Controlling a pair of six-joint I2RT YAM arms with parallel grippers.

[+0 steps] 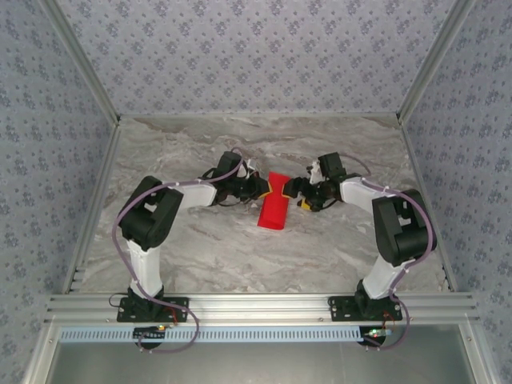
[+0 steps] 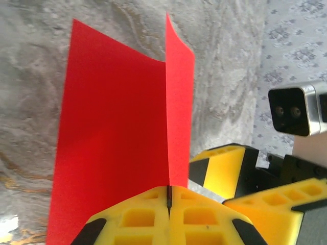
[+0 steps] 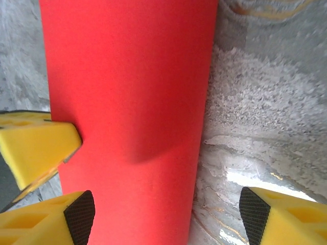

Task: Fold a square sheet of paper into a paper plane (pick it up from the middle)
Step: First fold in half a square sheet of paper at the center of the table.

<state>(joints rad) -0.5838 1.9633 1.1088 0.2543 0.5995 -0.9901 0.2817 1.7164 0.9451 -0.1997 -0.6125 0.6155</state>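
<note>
The left pincer is closed tight on the red sheet of paper. Its 2 yellow fingers meet with no gap between them, and the sheet's crease runs straight into their seam. From that seam the sheet stands out away from the left pincer as 2 panels, a wide one on one side of the crease and a narrow one on the other, so it is folded rather than flat.

The right pincer faces the left pincer from across the sheet, just beside it. Its jaws stand wide open with the sheet between them. One pad sits at the sheet's edge, though I cannot tell whether it touches. The other pad is clearly apart from the paper, with bare desk showing in the gap. It grips nothing.

From above, the sheet is a long narrow strip. Its long axis runs from the far side of the left pincer back toward the arm bases, tilted slightly, and most of its length lies on the near side of the left pincer. It sits over the middle of the desk. I cannot tell whether its near end rests on the surface.
</note>
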